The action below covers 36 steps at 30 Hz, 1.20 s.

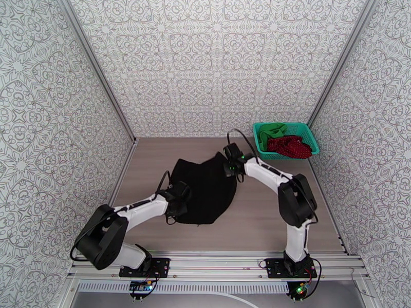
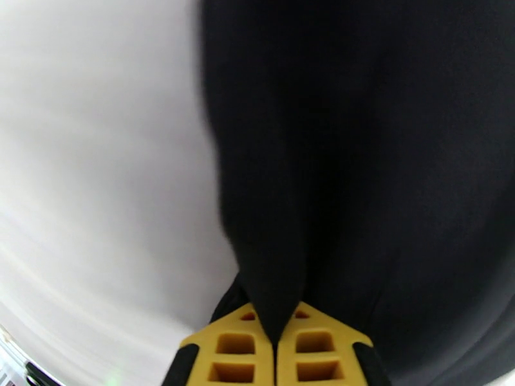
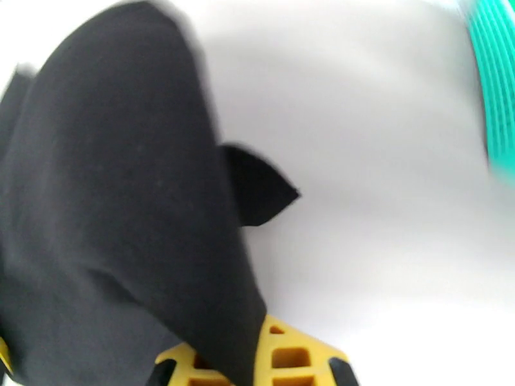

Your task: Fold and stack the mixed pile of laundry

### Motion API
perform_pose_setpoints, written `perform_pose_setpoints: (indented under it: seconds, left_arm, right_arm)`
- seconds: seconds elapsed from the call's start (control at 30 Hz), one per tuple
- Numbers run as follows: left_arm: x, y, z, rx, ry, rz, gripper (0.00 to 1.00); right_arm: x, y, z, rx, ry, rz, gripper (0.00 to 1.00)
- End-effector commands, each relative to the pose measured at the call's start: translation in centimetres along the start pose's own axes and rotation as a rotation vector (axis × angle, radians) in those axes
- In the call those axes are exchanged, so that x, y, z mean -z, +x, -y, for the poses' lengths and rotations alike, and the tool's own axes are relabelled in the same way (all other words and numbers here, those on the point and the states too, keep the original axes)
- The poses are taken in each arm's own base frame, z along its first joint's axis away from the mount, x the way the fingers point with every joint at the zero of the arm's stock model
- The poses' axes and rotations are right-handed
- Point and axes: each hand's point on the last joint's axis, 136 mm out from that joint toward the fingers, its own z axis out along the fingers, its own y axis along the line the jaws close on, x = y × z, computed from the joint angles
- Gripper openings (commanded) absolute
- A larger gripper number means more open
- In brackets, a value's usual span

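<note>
Left gripper (image 2: pixel 275 342): pressed together, pinching a fold of the black garment (image 2: pixel 386 156) at its near-left edge.
Right gripper (image 3: pixel 257 356): pressed together on the far-right edge of the same cloth, near the teal mesh basket (image 1: pixel 277 155).
Garment position: spread on the table (image 1: pixel 267 216) between both arms.
Remaining pile: dark red dotted garment (image 1: pixel 291 146) and green garment (image 1: pixel 271 131) lay in the basket.
Step in hand: I judged it a two-point lift for a first fold.
Technique: the move called for raising both pinches together, keeping the edge taut; unequal height would likely skew the crease.
Markings: I read no brand, label or writing.
</note>
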Motion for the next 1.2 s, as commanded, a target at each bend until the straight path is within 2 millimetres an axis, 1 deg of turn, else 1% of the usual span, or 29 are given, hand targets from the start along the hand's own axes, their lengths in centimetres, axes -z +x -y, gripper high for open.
perform_pose_setpoints:
  seconds: [0.0,0.03,0.07,0.1,0.13,0.17,0.23,0.3,0.33,0.37,0.43,0.47,0.5,0.57,0.63,0.67,0.7,0.73,0.8,0.87,0.97,1.03,1.07,1.17]
  left_arm:
    - [-1.4,7.8,0.0,-0.028,0.005,-0.287,0.0]
    - [-1.4,8.2,1.2,-0.049,0.034,-0.294,0.0]
    - [-1.3,8.4,2.3,-0.069,0.061,-0.3,0.0]
    - [-1.1,8.5,3.5,-0.091,0.086,-0.303,0.0]
    - [-0.8,8.7,4.8,-0.117,0.115,-0.306,0.0]
    - [-0.6,8.9,6.1,-0.144,0.141,-0.309,0.01]
    - [0.0,9.0,8.3,-0.201,0.189,-0.309,0.08]
    - [1.0,9.0,10.4,-0.251,0.235,-0.301,0.2]
    - [1.5,8.9,11.1,-0.272,0.25,-0.297,0.3]
    - [2.1,8.7,11.5,-0.288,0.258,-0.289,0.38]
    - [3.0,8.2,11.6,-0.303,0.25,-0.274,0.57]
    - [3.6,7.7,11.4,-0.313,0.239,-0.258,0.71]
    - [4.2,7.3,11.3,-0.32,0.231,-0.244,0.78]
    - [5.9,6.2,10.5,-0.333,0.201,-0.21,0.9]
    - [7.6,5.0,9.4,-0.328,0.174,-0.172,0.94]
    - [8.5,4.4,8.7,-0.318,0.164,-0.157,0.94]
    - [9.4,3.6,7.8,-0.298,0.154,-0.14,0.94]
    - [10.2,2.8,6.6,-0.269,0.142,-0.123,0.94]
    - [11.3,1.2,4.2,-0.199,0.134,-0.085,0.94]
    - [11.8,-0.3,1.7,-0.103,0.149,-0.056,0.94]
    - [12.3,-2.6,-1.6,0.06,0.208,0.003,0.94]
    - [12.5,-3.6,-2.9,0.134,0.245,0.039,0.94]
    - [12.6,-4.2,-3.4,0.166,0.262,0.054,0.94]
    - [12.3,-5.3,-4.4,0.227,0.289,0.066,0.94]
  right_arm:
    - [-2.2,-4.5,-2.4,0.113,-0.131,0.09,0.0]
    - [-2.9,-5.5,-2.7,0.11,-0.146,0.094,0.02]
    - [-3.5,-6.4,-2.8,0.1,-0.151,0.095,0.12]
    - [-3.8,-7.3,-2.8,0.089,-0.158,0.097,0.25]
    - [-3.9,-8.2,-3.0,0.081,-0.168,0.102,0.38]
    - [-4.1,-8.9,-3.2,0.076,-0.177,0.102,0.48]
    - [-3.3,-9.9,-3.6,0.078,-0.189,0.108,0.63]
    - [-1.7,-10.6,-3.7,0.088,-0.194,0.122,0.73]
    - [-1.3,-10.2,-3.4,0.095,-0.183,0.116,0.78]
    - [-0.3,-10.0,-2.9,0.102,-0.166,0.119,0.8]
    - [1.6,-9.0,-2.1,0.122,-0.135,0.127,0.83]
    - [2.7,-8.3,-1.5,0.131,-0.118,0.13,0.84]
    - [3.8,-7.5,-1.1,0.139,-0.106,0.133,0.84]
    - [6.0,-5.3,-0.2,0.146,-0.085,0.135,0.85]
    - [8.4,-2.6,0.7,0.144,-0.076,0.141,0.85]
    - [9.0,-1.0,0.9,0.142,-0.079,0.129,0.85]
    - [10.1,0.4,1.1,0.139,-0.089,0.128,0.84]
    - [11.1,2.4,1.0,0.136,-0.105,0.122,0.84]
    - [12.6,5.9,0.0,0.153,-0.14,0.104,0.83]
    - [13.7,9.4,-1.9,0.195,-0.178,0.074,0.82]
    - [15.0,15.1,-6.5,0.279,-0.258,-0.003,0.82]
    - [15.6,18.2,-9.0,0.326,-0.268,-0.042,0.82]
    - [15.9,20.0,-10.6,0.358,-0.278,-0.066,0.82]
    - [16.0,23.3,-13.8,0.424,-0.27,-0.114,0.79]
